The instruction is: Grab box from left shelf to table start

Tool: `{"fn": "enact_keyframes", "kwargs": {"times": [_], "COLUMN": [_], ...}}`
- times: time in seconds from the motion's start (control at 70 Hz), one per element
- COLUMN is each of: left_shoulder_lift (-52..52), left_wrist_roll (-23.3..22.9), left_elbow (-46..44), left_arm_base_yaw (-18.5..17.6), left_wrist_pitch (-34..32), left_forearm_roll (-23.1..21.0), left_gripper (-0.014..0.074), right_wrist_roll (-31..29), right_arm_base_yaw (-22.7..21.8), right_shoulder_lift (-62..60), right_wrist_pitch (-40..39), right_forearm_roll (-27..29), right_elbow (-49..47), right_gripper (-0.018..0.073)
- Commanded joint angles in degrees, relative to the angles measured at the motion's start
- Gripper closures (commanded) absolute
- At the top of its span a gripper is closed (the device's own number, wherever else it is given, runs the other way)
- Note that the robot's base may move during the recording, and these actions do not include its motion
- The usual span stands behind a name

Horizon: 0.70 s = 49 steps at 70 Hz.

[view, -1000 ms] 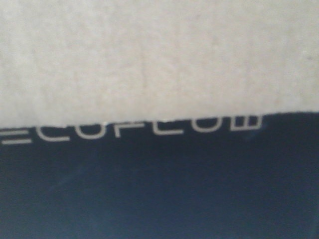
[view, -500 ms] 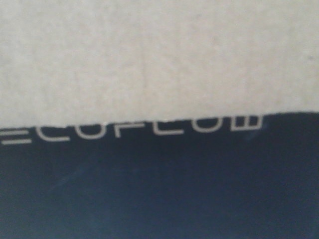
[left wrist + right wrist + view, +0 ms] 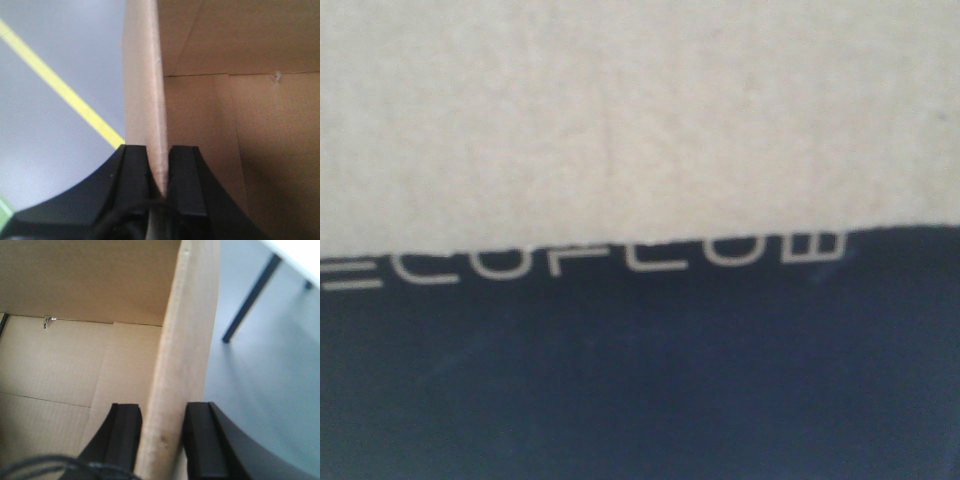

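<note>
Grey floor [image 3: 50, 140] shows beneath both wrists. Held up between the arms, the box [image 3: 620, 130] fills the front view, and its long axis seems to run left to right. Left fingers [image 3: 132, 175] are clenched on its left wall and right fingers [image 3: 125, 435] on its right wall. A white worktop [image 3: 300, 252] edge lies far right, with open floor between.

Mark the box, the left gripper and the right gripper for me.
box [image 3: 640, 120]: front-facing view, tan cardboard above the white lettering.
left gripper [image 3: 159, 150]: left wrist view, midway between fingertips, clamped on a box wall.
right gripper [image 3: 162, 407]: right wrist view, midway between fingertips, clamped on a box wall.
</note>
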Motion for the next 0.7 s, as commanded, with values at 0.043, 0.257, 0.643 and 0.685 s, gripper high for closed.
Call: {"fn": "enact_keyframes", "kwargs": {"times": [0.043,0.257,0.643,0.685], "left_shoulder_lift": [-0.24,-0.24,-0.24,-0.24], "left_wrist_roll": [0.63,0.63,0.63,0.63], "left_elbow": [-1.74,-1.74,-1.74,-1.74], "left_arm_base_yaw": [-0.58,-0.58,-0.58,-0.58], "left_wrist_pitch": [-2.58,-2.58,-2.58,-2.58], "left_forearm_roll": [-2.08,-2.08,-2.08,-2.08], "left_gripper": [0.07,0.07,0.07,0.07], "right_wrist_roll": [-0.39,-0.39,-0.39,-0.39], "right_arm_base_yaw": [-0.13,-0.13,-0.13,-0.13], "right_shoulder_lift": [-0.29,-0.34,-0.34,-0.34], "right_wrist_pitch": [-5.48,-5.48,-5.48,-5.48], "right_forearm_roll": [2.37,2.37,2.37,2.37], "right_elbow": [-2.04,-2.04,-2.04,-2.04], "right_gripper": [0.0501,0.0501,0.0501,0.0501]}}
